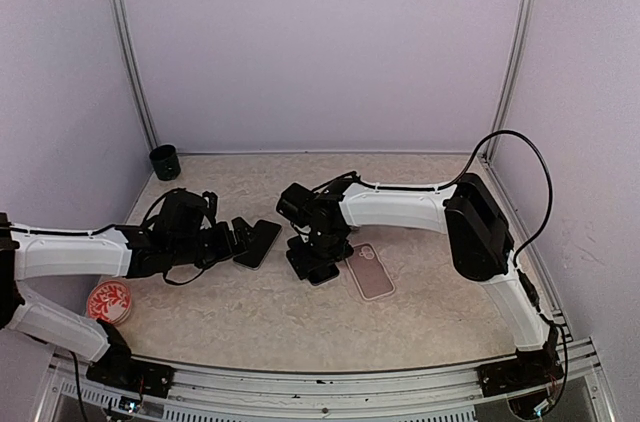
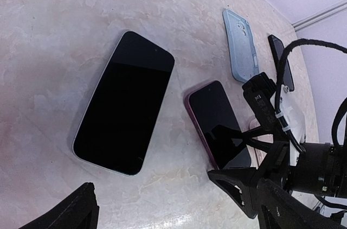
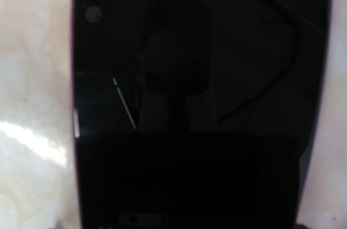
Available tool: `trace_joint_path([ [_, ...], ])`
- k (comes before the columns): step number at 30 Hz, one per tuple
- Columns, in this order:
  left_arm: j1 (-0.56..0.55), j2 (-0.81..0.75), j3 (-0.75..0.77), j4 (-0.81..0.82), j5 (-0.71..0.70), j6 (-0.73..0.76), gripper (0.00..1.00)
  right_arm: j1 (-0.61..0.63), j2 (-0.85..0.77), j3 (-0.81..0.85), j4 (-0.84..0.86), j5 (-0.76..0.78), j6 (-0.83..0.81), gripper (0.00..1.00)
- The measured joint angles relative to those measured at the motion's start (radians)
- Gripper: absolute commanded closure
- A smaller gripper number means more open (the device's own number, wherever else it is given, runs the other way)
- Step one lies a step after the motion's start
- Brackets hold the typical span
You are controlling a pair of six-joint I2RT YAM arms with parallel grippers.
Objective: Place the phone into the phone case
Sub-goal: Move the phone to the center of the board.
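The phone (image 2: pixel 217 115), dark-screened with a purple edge, lies flat on the marbled table. Its screen (image 3: pixel 195 50) fills the right wrist view, where no fingers can be made out. My right gripper (image 1: pixel 315 260) hangs low over the phone's near end with its jaws spread wide, holding nothing. The pale phone case (image 1: pixel 370 270) lies open side up just right of it; the case (image 2: pixel 240 44) beyond the phone is another, blue one. My left gripper (image 1: pixel 238 238) is open and empty beside a larger black phone (image 1: pixel 258 242), which lies in front of the left gripper (image 2: pixel 157 196).
The larger black phone (image 2: pixel 124 104) has a silver edge and lies left of the task phone. A dark flat object (image 2: pixel 282 61) lies past the blue case. A black cup (image 1: pixel 164 162) stands at the back left. A red-patterned round dish (image 1: pixel 109 302) sits at the front left.
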Motion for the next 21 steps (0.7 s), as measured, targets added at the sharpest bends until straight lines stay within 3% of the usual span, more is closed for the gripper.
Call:
trace_joint_path([
  [10,0.005,0.0,-0.003,0.0,0.003,-0.001,0.01,-0.001,-0.022,-0.037,-0.005,-0.018,-0.035,0.47],
  [21,0.006,0.0,-0.003,0.002,0.018,0.0,0.01,0.005,-0.097,-0.151,0.008,-0.005,-0.12,0.46],
])
